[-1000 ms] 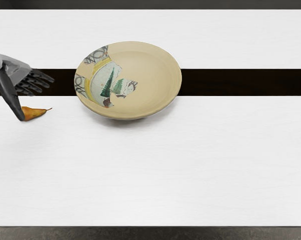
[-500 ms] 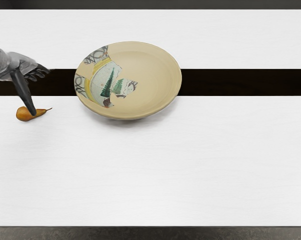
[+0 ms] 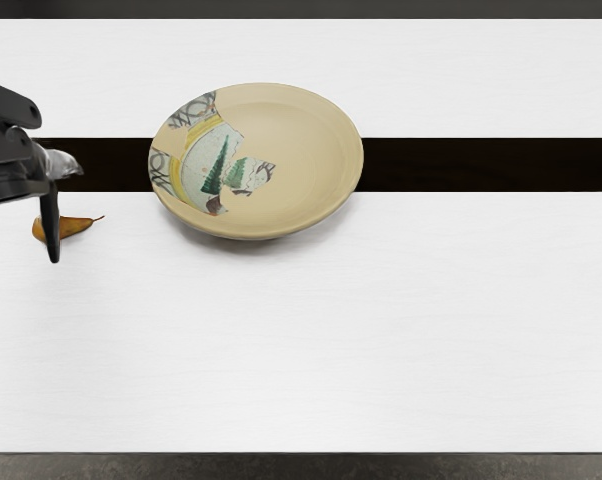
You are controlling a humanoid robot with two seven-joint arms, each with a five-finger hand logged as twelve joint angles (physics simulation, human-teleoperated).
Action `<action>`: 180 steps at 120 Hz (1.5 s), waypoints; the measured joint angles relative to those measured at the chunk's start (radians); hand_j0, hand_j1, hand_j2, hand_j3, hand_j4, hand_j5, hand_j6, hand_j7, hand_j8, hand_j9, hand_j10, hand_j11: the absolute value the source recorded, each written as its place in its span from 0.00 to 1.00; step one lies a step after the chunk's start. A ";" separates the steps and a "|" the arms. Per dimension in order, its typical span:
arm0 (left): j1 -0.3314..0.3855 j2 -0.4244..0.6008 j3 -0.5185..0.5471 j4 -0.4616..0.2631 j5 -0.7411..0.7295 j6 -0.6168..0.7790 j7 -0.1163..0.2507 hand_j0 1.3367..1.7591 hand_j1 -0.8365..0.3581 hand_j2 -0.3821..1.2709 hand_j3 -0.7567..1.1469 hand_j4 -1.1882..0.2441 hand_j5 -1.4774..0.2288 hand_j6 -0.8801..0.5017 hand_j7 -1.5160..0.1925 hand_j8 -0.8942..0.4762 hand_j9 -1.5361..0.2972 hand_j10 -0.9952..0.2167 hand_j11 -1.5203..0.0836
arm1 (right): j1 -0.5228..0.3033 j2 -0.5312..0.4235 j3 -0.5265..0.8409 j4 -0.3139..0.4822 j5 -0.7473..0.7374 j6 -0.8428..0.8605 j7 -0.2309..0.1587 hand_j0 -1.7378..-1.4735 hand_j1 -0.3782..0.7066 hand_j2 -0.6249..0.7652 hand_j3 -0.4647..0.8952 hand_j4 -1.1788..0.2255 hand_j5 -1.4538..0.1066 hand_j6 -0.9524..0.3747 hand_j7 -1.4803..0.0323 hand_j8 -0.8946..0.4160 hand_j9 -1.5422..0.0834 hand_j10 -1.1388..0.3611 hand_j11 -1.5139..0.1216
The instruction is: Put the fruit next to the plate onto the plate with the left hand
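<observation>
One arm in view: the left, coming in from the picture's left edge; it shows only at that edge.
Floor strip (image 3: 301, 466): a dark grey band along the bottom edge, nearest the camera.
Near tabletop (image 3: 381, 330): a broad white slab that fills the lower half of the view.
Pear (image 3: 73, 226): a small orange-yellow fruit lying on its side at the back left of the near tabletop. Its thin stem points right, toward the plate. It sits left of the plate and apart from it, not on it.
Left hand (image 3: 16, 165): black and grey, directly above the pear at the left edge. One slim dark part of it hangs straight down across the pear's fat end and ends just in front of the fruit.
Grasp: I cannot tell whether the hand is closed on the pear or only crossing it, since the contact is hidden.
Plate (image 3: 301, 150): a deep, round beige dish, left of centre. It bridges the gap, with its front rim on the near tabletop and its back toward the far one.
Painted motif (image 3: 216, 165): green, pale blue, yellow and grey marks on the plate's left inner side.
Gap (image 3: 481, 164): a black band running across the view between the two slabs.
Far tabletop (image 3: 431, 80): a second white slab behind the gap.
</observation>
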 joint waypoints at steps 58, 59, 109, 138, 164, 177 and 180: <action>0.181 -0.001 -0.038 0.174 -0.021 0.125 0.002 0.76 0.96 0.24 0.40 0.80 0.84 0.61 0.86 0.63 0.81 0.79 0.92 | 0.000 0.000 0.000 -0.001 0.000 0.000 0.000 0.30 0.03 0.45 0.34 0.84 0.93 0.72 0.98 0.68 0.95 0.76 0.93; 0.183 -0.001 -0.038 0.175 -0.023 0.128 0.002 0.76 0.96 0.24 0.40 0.80 0.84 0.61 0.86 0.62 0.81 0.79 0.92 | 0.000 0.000 0.000 -0.001 0.000 0.000 0.000 0.30 0.03 0.45 0.34 0.84 0.93 0.72 0.98 0.68 0.95 0.76 0.93; 0.267 0.041 -0.042 0.183 -0.067 0.164 -0.045 0.76 0.94 0.24 0.40 0.79 0.82 0.60 0.85 0.61 0.80 0.78 0.90 | 0.000 0.000 0.000 0.000 0.000 0.000 0.000 0.30 0.03 0.45 0.34 0.84 0.93 0.72 0.98 0.68 0.95 0.76 0.93; 0.279 0.057 -0.042 0.212 -0.068 0.165 -0.050 0.76 0.88 0.25 0.40 0.75 0.78 0.55 0.80 0.57 0.76 0.73 0.85 | 0.000 0.000 0.000 0.000 0.000 0.000 0.000 0.30 0.03 0.45 0.34 0.84 0.93 0.72 0.98 0.68 0.95 0.76 0.93; 0.281 0.052 -0.064 0.236 -0.065 0.164 -0.050 0.76 0.83 0.25 0.40 0.72 0.74 0.52 0.76 0.53 0.72 0.69 0.82 | 0.000 0.000 0.000 0.000 0.000 0.000 0.000 0.30 0.03 0.45 0.34 0.84 0.93 0.72 0.98 0.68 0.95 0.76 0.93; 0.292 0.048 -0.074 0.242 -0.058 0.164 -0.050 0.76 0.81 0.25 0.40 0.70 0.72 0.50 0.75 0.52 0.71 0.67 0.80 | 0.000 0.000 0.000 0.000 0.000 0.000 0.000 0.30 0.03 0.45 0.34 0.84 0.93 0.72 0.98 0.68 0.95 0.76 0.93; 0.292 0.046 -0.076 0.243 -0.057 0.164 -0.050 0.76 0.80 0.25 0.40 0.69 0.72 0.50 0.74 0.51 0.70 0.66 0.79 | 0.000 0.000 0.000 0.000 0.000 0.000 0.000 0.30 0.03 0.45 0.34 0.84 0.93 0.72 0.98 0.68 0.95 0.76 0.93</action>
